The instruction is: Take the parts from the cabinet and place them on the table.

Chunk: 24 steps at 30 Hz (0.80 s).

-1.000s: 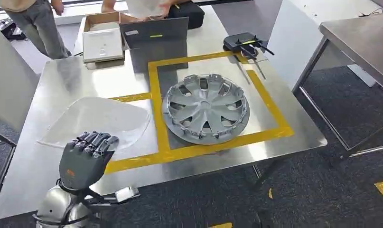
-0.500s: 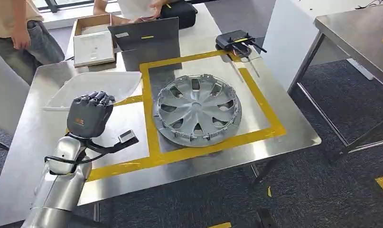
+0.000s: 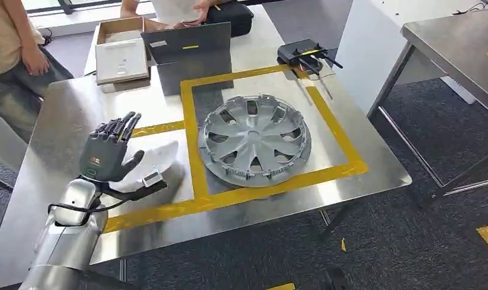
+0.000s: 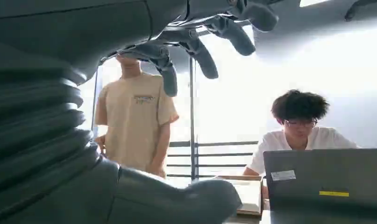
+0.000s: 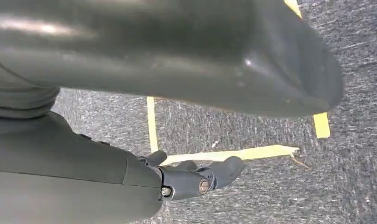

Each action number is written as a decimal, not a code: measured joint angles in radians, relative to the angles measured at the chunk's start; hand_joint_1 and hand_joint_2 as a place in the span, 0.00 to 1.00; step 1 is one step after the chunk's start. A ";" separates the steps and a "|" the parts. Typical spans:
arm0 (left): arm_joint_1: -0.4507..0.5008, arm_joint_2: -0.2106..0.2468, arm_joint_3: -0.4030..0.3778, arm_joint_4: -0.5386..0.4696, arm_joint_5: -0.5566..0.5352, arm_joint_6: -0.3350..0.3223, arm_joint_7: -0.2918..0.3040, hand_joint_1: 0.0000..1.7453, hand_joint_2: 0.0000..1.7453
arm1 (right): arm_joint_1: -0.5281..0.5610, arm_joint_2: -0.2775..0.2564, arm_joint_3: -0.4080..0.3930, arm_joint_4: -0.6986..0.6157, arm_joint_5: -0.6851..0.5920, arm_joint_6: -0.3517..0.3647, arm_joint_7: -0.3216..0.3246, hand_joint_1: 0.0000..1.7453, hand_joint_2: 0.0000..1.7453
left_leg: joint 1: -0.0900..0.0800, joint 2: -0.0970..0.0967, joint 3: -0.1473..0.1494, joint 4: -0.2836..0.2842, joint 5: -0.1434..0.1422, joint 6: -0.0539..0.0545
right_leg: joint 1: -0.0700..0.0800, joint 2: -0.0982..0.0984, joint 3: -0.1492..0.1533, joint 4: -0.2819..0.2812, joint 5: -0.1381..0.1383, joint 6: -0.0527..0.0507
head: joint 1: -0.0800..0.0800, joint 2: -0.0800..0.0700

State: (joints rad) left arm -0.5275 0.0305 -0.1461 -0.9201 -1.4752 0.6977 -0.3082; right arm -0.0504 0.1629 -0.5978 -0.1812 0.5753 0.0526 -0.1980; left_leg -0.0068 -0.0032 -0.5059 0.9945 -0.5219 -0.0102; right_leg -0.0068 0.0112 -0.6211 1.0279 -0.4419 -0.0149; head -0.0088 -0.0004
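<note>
A silver hubcap [image 3: 256,139] lies flat on the steel table [image 3: 350,175], inside a yellow tape square [image 3: 190,133]. My left hand [image 3: 111,151] hovers over the table to the left of the hubcap, with fingers spread and nothing in it; the left wrist view shows its fingers [image 4: 200,51] held apart. A pale patch [image 3: 162,158] shows on the table beside that hand; I cannot tell whether it is a clear part or glare. My right hand [image 5: 200,179] hangs over the carpet floor, fingers loose and holding nothing.
At the table's far side stand a grey laptop [image 3: 190,45], a cardboard box with a white panel [image 3: 121,54] and a black router [image 3: 305,53]. One person [image 3: 11,54] stands at the far left and another [image 3: 175,9] behind the laptop. A second steel table [image 3: 459,42] stands to the right.
The view has shifted. My left hand moved across the table and its fingers went from curled to spread. The large clear shell seen by the hand earlier is no longer plain on the table.
</note>
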 joint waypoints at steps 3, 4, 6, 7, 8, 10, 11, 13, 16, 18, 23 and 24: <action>0.000 -0.001 0.000 0.000 0.000 0.000 -0.010 0.00 0.00 | 0.000 0.000 0.000 0.000 0.001 0.000 -0.003 0.00 0.00 | 0.000 0.000 0.000 0.000 0.000 0.001 | -0.001 0.000 0.000 0.000 0.000 0.000 | 0.000 0.000; 0.000 -0.002 0.000 0.000 0.002 0.000 -0.017 0.00 0.00 | 0.000 0.000 0.000 0.000 -0.001 0.000 -0.006 0.00 0.00 | 0.000 0.000 0.000 0.000 -0.001 0.001 | -0.001 0.000 0.000 -0.001 0.000 0.000 | 0.000 0.000; 0.003 -0.004 0.003 -0.003 0.004 0.000 -0.044 0.00 0.00 | 0.000 0.000 -0.003 0.000 -0.007 0.000 -0.008 0.00 0.00 | 0.000 0.000 0.000 0.000 -0.001 0.001 | -0.001 0.000 0.001 -0.001 0.000 0.000 | 0.000 0.000; 0.005 -0.006 0.007 -0.005 0.005 0.000 -0.054 0.00 0.00 | 0.000 0.000 -0.006 0.000 -0.010 0.000 -0.008 0.00 0.00 | 0.000 0.000 0.000 0.000 -0.001 0.001 | -0.001 0.000 0.001 -0.001 0.000 0.000 | 0.000 0.000; 0.008 -0.009 0.012 -0.006 0.006 0.000 -0.064 0.00 0.00 | 0.000 0.000 -0.008 0.000 -0.010 0.000 -0.008 0.00 0.00 | 0.000 0.000 0.000 0.000 -0.001 0.001 | -0.001 0.000 0.001 -0.001 0.000 0.001 | 0.000 0.000; 0.014 -0.014 0.019 -0.011 0.008 0.000 -0.087 0.00 0.00 | 0.000 0.000 -0.010 0.000 -0.011 0.000 -0.009 0.00 0.00 | 0.000 0.000 0.000 0.000 -0.001 0.001 | -0.001 0.000 0.001 -0.001 0.000 0.001 | 0.000 0.000; 0.019 -0.016 0.024 -0.014 0.008 0.000 -0.097 0.00 0.00 | 0.000 0.001 -0.012 0.000 -0.011 0.000 -0.009 0.00 0.00 | -0.001 0.000 0.000 0.001 -0.001 0.001 | -0.002 0.000 0.001 -0.002 0.001 0.001 | 0.000 0.000; 0.025 -0.020 0.039 -0.019 0.009 0.000 -0.123 0.00 0.00 | 0.000 0.003 -0.018 0.000 -0.011 -0.002 -0.010 0.00 0.00 | -0.005 0.000 -0.002 0.009 -0.005 0.012 | -0.005 0.000 0.001 -0.004 0.003 0.010 | -0.001 0.000; 0.031 -0.029 0.054 -0.028 0.009 0.001 -0.144 0.00 0.00 | 0.000 0.006 -0.023 0.000 -0.011 -0.002 -0.011 0.00 0.00 | -0.008 -0.001 -0.003 0.008 0.003 0.020 | -0.008 0.000 0.004 -0.010 0.013 0.019 | 0.000 0.000; 0.033 -0.041 0.060 -0.035 0.007 0.001 -0.146 0.00 0.00 | 0.000 0.006 -0.025 0.000 -0.011 -0.003 -0.011 0.00 0.00 | 0.008 0.009 0.018 -0.028 0.029 0.023 | -0.006 0.000 0.003 -0.009 0.005 0.026 | 0.000 0.000; 0.067 -0.049 0.061 -0.056 0.004 0.002 -0.122 0.00 0.00 | 0.001 0.005 -0.026 0.000 -0.004 -0.003 -0.001 0.00 0.00 | 0.013 0.013 0.003 -0.025 0.036 0.030 | -0.015 -0.005 -0.123 0.279 -0.130 0.048 | 0.003 0.000; 0.077 -0.050 0.061 -0.063 0.005 0.002 -0.124 0.00 0.00 | 0.002 0.005 -0.026 0.000 -0.001 -0.003 0.004 0.00 0.00 | 0.017 0.013 -0.001 -0.019 0.034 0.026 | -0.019 -0.006 -0.113 0.263 -0.108 0.053 | 0.003 0.000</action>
State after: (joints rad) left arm -0.4502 -0.0198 -0.0855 -0.9834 -1.4698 0.6992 -0.4325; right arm -0.0488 0.1675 -0.6234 -0.1812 0.5745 0.0496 -0.1942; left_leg 0.0098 0.0099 -0.5069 0.9756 -0.4878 0.0160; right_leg -0.0257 0.0053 -0.7338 1.2904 -0.5497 0.0385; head -0.0053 -0.0004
